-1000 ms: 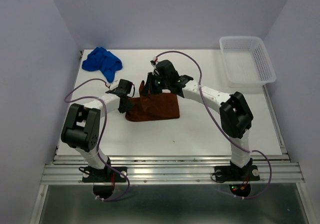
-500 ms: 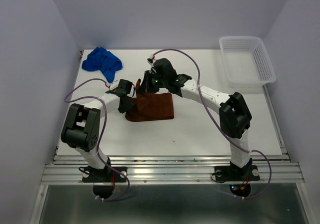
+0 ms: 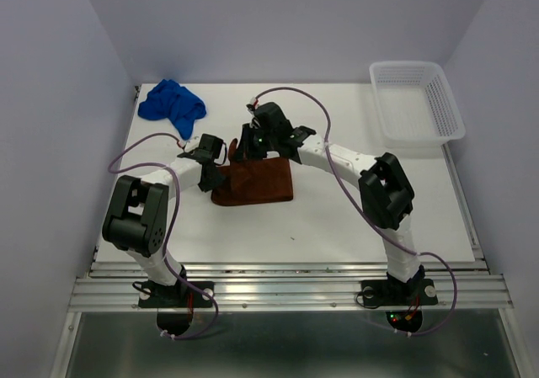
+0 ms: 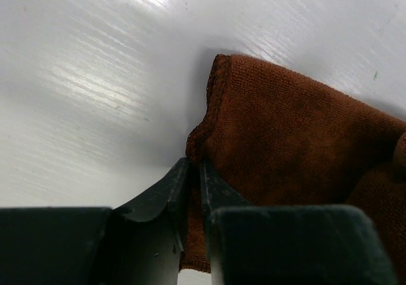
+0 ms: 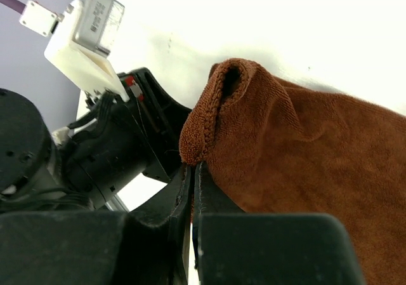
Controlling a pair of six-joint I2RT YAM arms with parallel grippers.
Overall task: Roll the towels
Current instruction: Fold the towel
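blue towel [image 3: 173,104]: crumpled in a heap at the far left corner of the table [image 3: 337,226], nobody's touching it, not rolled yet

left claw [image 4: 195,171]: clenched on the hem of the brown towel [image 3: 257,184] at its left end, low against the tabletop

brown towel: mid-table between the two arms, lying in a loose folded slab, looks half gathered rather than a proper roll

right claw [image 5: 192,171]: pinched tight on a folded bit of the same towel's far edge, lifted a little, just beside the left claw

basket [image 3: 417,100]: white mesh one at the far right corner, well apart from the action

step: I'd say they're in the middle of rolling the brown one, blue comes after

next move: my guess is the right claw lets go of the lifted edge
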